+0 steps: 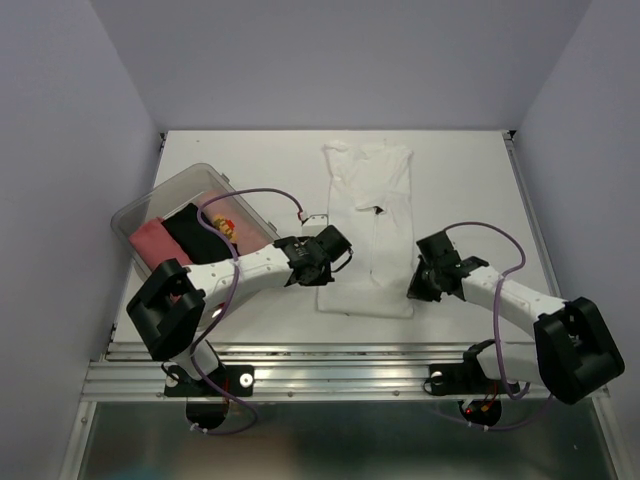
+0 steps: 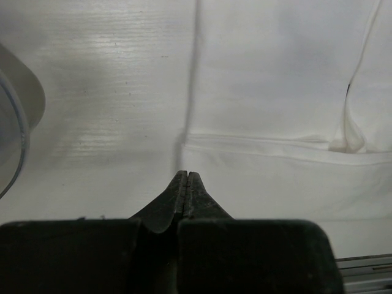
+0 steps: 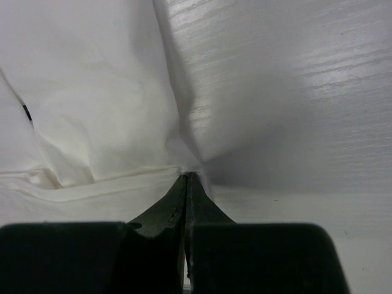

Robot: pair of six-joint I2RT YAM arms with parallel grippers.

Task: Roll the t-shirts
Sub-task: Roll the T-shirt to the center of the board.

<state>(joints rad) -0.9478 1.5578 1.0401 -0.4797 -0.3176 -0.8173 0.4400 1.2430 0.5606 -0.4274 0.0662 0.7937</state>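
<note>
Right fingers (image 3: pixel 196 199) shut, the edge of the white shirt (image 1: pixel 366 240) drawn up to their tips, pinched by the look of it; left fingers (image 2: pixel 179 191) also shut, tips at the opposite edge, cannot tell whether cloth is caught between them. White shirt lies lengthwise mid-tabletop (image 1: pixel 470 180), dark neck label (image 1: pixel 378 208) showing. Tub (image 1: pixel 175 182) sits at the left edge, near the left fingers — pink shirt (image 1: pixel 150 240), black shirt (image 1: pixel 190 230) and printed shirt (image 1: pixel 226 224) inside.

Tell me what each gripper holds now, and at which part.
Both appear to pinch the white t-shirt toward its near end: the left gripper on its left edge, the right gripper on its right edge.
</note>
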